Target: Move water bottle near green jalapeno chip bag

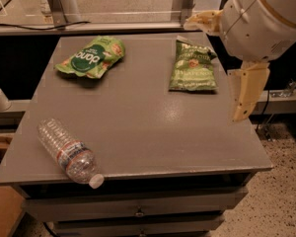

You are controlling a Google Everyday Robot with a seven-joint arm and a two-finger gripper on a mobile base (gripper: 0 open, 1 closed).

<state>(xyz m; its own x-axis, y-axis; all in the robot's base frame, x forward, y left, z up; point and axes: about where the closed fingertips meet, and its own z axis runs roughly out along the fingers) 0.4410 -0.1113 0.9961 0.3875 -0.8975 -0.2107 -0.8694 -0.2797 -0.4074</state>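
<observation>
The arm (269, 19) ends in a bulky, rounded white shell, ringed by a thin tan seam and dotted with a few small dark screw holes. The tool (246, 90), at the right edge of the worktop (138, 132), is pale cream-yellow plastic. One part is a flat tapered slab below the shell and another juts out on its far side.

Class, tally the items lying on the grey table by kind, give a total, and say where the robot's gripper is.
Snack bags: 2 (crinkled olive-green jalapeno chip bag, brighter green bag with dark round logo)
Bottles: 1 (clear ribbed plastic water bottle, on its side)
Total: 3
Cream gripper: above the grey table at its right edge, touching none.
</observation>
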